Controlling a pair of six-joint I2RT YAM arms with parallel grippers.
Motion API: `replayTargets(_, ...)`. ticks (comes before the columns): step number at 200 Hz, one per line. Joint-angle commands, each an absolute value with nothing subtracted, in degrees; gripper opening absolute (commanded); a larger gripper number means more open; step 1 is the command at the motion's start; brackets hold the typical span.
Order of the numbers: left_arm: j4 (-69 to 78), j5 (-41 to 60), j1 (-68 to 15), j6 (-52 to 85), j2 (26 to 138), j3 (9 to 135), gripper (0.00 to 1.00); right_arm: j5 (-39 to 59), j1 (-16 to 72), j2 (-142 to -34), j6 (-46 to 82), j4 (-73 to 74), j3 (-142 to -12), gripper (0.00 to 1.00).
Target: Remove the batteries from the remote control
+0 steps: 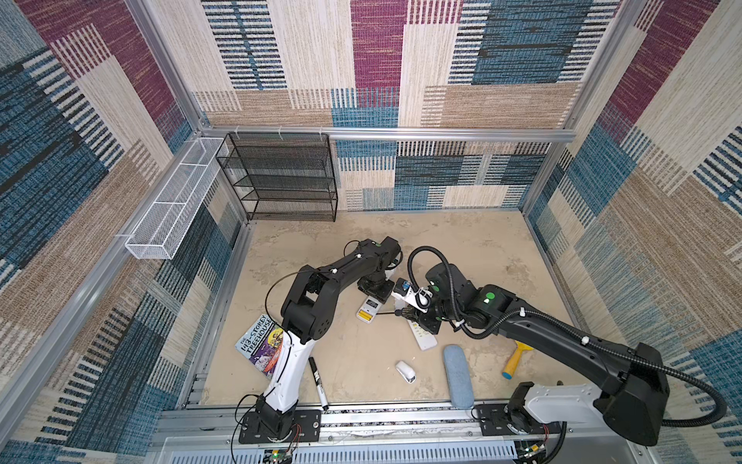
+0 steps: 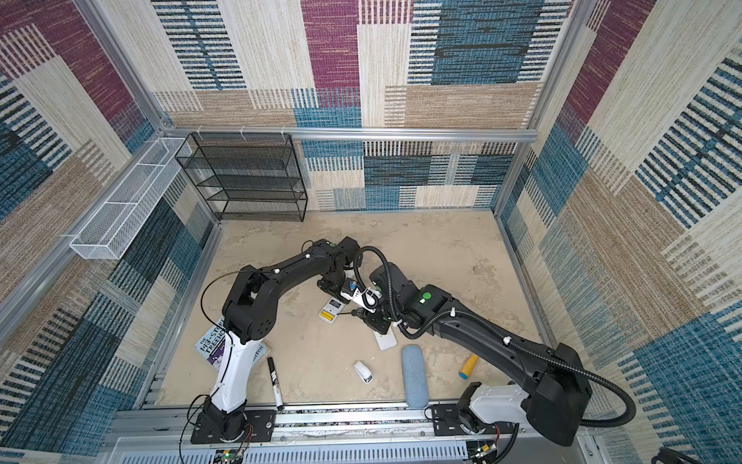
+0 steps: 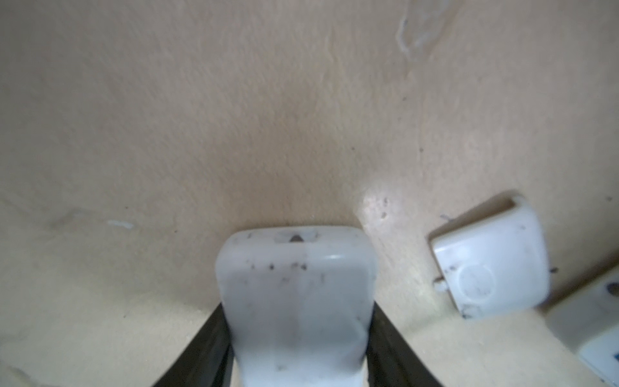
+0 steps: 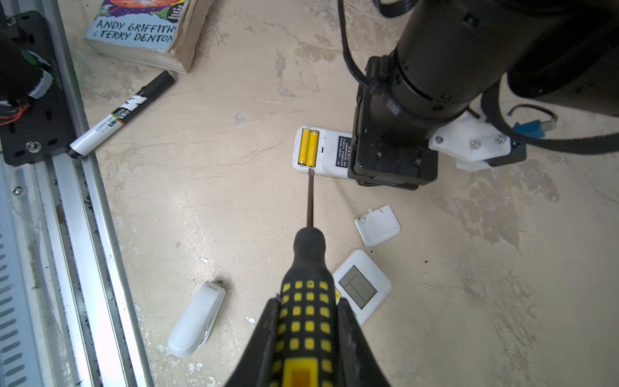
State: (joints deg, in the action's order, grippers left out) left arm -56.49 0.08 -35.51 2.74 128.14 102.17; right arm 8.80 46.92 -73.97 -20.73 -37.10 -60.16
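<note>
The white remote control (image 4: pixel 330 152) lies back-up on the table, its compartment open with two yellow batteries (image 4: pixel 308 147) side by side inside. In both top views the batteries (image 1: pixel 365 316) (image 2: pixel 328 317) show at the remote's near end. My left gripper (image 3: pixel 298 351) is shut on the remote's far end (image 3: pixel 294 284), black fingers on each side. My right gripper (image 4: pixel 308 335) is shut on a black screwdriver (image 4: pixel 310 261) with yellow squares. Its tip touches the compartment's edge beside the batteries. The detached white battery cover (image 4: pixel 377 226) (image 3: pixel 490 264) lies close by.
A second white remote (image 4: pixel 363 288) (image 1: pixel 423 337) lies under my right gripper. Around it are a book (image 1: pixel 261 345), a black marker (image 1: pixel 318 381), a small white stapler-like thing (image 1: pixel 405 371), a blue case (image 1: pixel 457 375) and a yellow-handled scraper (image 1: pixel 516 359). A black mesh shelf (image 1: pixel 281 176) stands at the back.
</note>
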Motion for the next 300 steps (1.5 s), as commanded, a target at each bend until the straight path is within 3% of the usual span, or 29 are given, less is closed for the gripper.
replayTargets(1, -61.0, -2.06, -35.42, 6.55, 128.22, 101.87, 0.28, 4.16, 48.14, -76.23, -22.77, -38.46, -62.4, 0.0)
replayTargets(58, -61.79, -3.29, -35.42, 8.88, 128.41, 100.48, 0.23, 3.72, 49.41, -80.21, -25.13, -39.88, -67.38, 0.0)
replayTargets(300, -61.74, -3.82, -35.42, 8.7, 128.67, 100.46, 0.21, 5.71, 49.52, -86.83, -24.19, -43.52, -71.14, 0.0)
